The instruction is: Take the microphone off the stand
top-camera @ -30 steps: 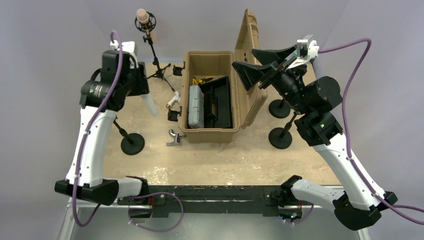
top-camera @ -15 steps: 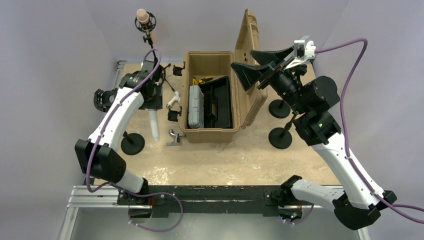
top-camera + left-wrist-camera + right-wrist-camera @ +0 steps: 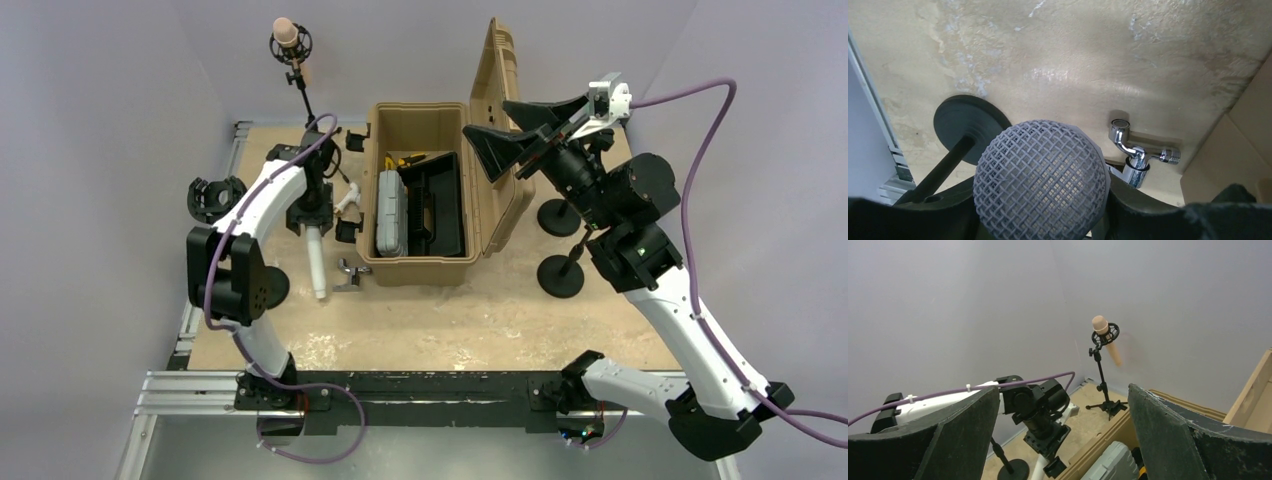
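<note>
Left of the toolbox [image 3: 420, 268], the left claw [image 3: 310, 218] is clamped on the microphone [image 3: 316, 262], whose mesh head fills the gap between its fingers, near the round-based stand [image 3: 965, 122]. Above the toolbox, the right claw [image 3: 486, 116] gapes wide and holds nothing.

Under my left gripper [image 3: 311, 226] and its grey-mesh microphone [image 3: 1040, 177]: round stand base [image 3: 963, 117] on one side, chrome fitting [image 3: 1140, 155] and toolbox wall [image 3: 1243, 135] on the other, bare tabletop [image 3: 1073, 60] between. Right gripper [image 3: 1063, 389], jaws wide: free air ahead to the tripod stand [image 3: 1107, 406].
</note>
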Available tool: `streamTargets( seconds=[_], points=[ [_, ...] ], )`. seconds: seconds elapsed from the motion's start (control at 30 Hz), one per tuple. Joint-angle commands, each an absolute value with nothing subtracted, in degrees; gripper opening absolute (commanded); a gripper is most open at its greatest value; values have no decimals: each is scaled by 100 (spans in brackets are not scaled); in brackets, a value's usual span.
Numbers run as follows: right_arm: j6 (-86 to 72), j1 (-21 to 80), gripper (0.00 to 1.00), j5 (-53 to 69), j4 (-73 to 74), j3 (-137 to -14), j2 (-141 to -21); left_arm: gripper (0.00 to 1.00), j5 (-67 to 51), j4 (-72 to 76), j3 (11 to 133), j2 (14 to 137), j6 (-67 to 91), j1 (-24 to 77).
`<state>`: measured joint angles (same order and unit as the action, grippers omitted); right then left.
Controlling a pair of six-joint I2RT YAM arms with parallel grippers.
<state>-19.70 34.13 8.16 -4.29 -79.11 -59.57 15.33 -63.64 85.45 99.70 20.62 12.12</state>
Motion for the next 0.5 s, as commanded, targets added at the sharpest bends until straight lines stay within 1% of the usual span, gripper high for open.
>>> streamTargets(
  seconds=[0.0, 0.17, 0.33, 0.47],
  points=[
    [-1786, 3436, 99, 624, -529, -8027, -5809, 0, 1139, -6396, 9108, 10416, 2184, 1048],
    [-1763, 3432, 99, 615, -580, -8030, -5731, 0, 1085, -6387, 9258, 10964, 2276, 902],
    [-1748, 3437, 99, 596, -597, -8036, -5747, 0, 1003, -6554, 9690, 11684, 2290, 643],
    [-1719, 3438, 99, 594, -596, -8061, -5785, 6, 850, -6388, 9668, 11958, 2219, 613]
  ],
)
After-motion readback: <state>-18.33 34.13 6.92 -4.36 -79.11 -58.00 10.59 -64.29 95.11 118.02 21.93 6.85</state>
